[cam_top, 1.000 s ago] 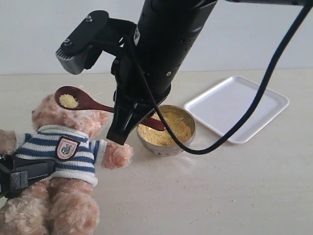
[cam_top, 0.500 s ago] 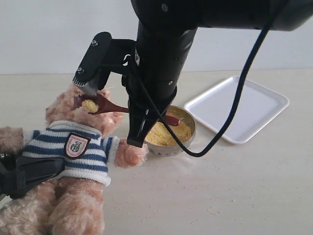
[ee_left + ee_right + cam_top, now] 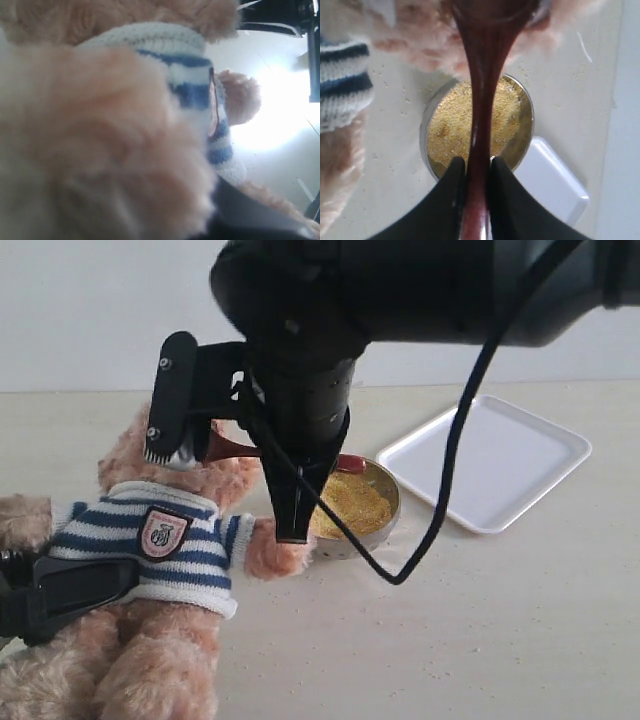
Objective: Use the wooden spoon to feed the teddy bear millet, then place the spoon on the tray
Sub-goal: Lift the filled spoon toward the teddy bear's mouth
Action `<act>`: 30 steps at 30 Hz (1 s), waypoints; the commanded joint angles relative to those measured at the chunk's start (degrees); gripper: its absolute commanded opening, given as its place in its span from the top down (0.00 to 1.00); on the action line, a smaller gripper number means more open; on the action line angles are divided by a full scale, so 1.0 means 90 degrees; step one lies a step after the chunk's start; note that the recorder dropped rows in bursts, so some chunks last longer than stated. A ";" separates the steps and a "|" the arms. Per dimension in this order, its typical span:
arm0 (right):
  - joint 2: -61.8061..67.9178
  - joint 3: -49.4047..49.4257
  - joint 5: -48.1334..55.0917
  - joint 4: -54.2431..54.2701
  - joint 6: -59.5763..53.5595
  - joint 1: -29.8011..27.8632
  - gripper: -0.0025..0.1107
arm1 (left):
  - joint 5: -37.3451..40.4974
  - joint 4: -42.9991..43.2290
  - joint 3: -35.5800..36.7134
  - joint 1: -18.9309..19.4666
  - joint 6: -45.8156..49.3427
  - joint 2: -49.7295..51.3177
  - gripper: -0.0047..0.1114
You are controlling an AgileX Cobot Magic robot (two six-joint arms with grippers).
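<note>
The right gripper [image 3: 477,167] is clenched on the handle of the spoon [image 3: 482,100], above the bowl [image 3: 526,125] of millet [image 3: 447,130]. The spoon's head reaches from there to the face of the bear [image 3: 170,540]. Beside the bowl, the left gripper [image 3: 115,578] clasps the bear's waist. Across the bowl from the bear lies the tray [image 3: 500,460].

On the tabletop [image 3: 480,630]: teddy bear [image 3: 170,540] left, bowl [image 3: 378,530] of millet [image 3: 355,502] just right of it — wooden spoon [image 3: 482,90] above the bowl — tray [image 3: 500,460] farther right, behind.
</note>
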 commanded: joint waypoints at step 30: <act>0.0104 0.1091 0.0813 -0.4364 0.2494 0.1291 0.98 | 0.0261 -0.0111 -0.0084 0.0007 0.0036 0.0013 0.92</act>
